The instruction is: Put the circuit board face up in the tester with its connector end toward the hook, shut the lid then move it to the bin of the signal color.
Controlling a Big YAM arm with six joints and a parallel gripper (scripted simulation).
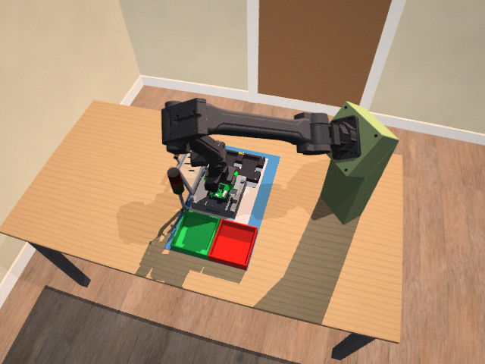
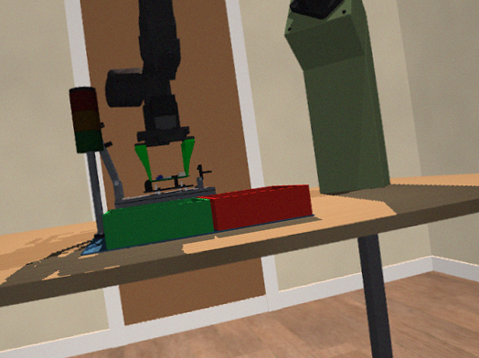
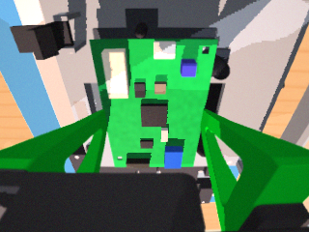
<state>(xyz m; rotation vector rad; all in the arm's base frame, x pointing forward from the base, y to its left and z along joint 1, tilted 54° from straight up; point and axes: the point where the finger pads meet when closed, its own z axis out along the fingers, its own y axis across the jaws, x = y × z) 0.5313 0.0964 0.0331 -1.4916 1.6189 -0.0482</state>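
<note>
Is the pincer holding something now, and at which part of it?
Yes: the pincer holds the green circuit board by its two long side edges, one green finger on each, above the tester.

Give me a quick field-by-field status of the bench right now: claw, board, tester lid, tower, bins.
claw: shut on the circuit board, green fingers on its two long edges
claw position: claw low over the tester
board: face up, just above the plate, not seated yet
tester lid: open, raised on the side by the signal tower
signal tower: no lamp lit
green bin: nothing in it, upright
red bin: nothing in it, upright, touching the green bin
</note>
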